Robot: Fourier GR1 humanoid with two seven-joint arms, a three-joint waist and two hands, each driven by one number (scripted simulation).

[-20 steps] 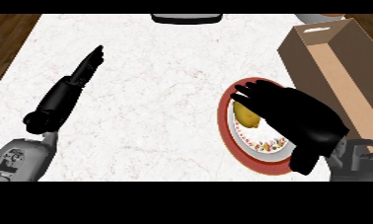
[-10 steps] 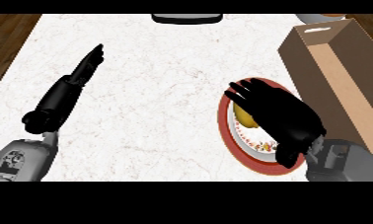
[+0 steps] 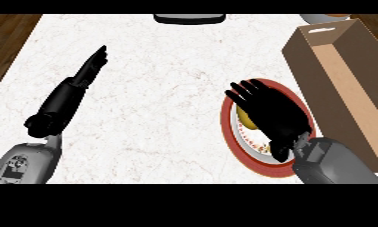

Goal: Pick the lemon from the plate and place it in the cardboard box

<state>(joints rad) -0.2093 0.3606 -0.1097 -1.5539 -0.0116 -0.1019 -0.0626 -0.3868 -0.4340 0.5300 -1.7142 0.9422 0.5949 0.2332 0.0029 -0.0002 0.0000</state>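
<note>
White marbled tabletop (image 3: 170, 86); dark flat object (image 3: 190, 18) at far edge; wood floor (image 3: 15, 26) left; pale rounded object (image 3: 319, 18) top right

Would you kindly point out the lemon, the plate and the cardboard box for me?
lemon (image 3: 246, 119): head view, on the yellow side showing left of the right hand.
plate (image 3: 227, 121): head view, on its red left rim.
cardboard box (image 3: 347, 78): head view, on its inner floor.

White marble counter (image 3: 162, 86): red-rimmed plate (image 3: 227, 121) right, cardboard box (image 3: 336, 78) beside it, dark object (image 3: 189, 18) far edge.
</note>
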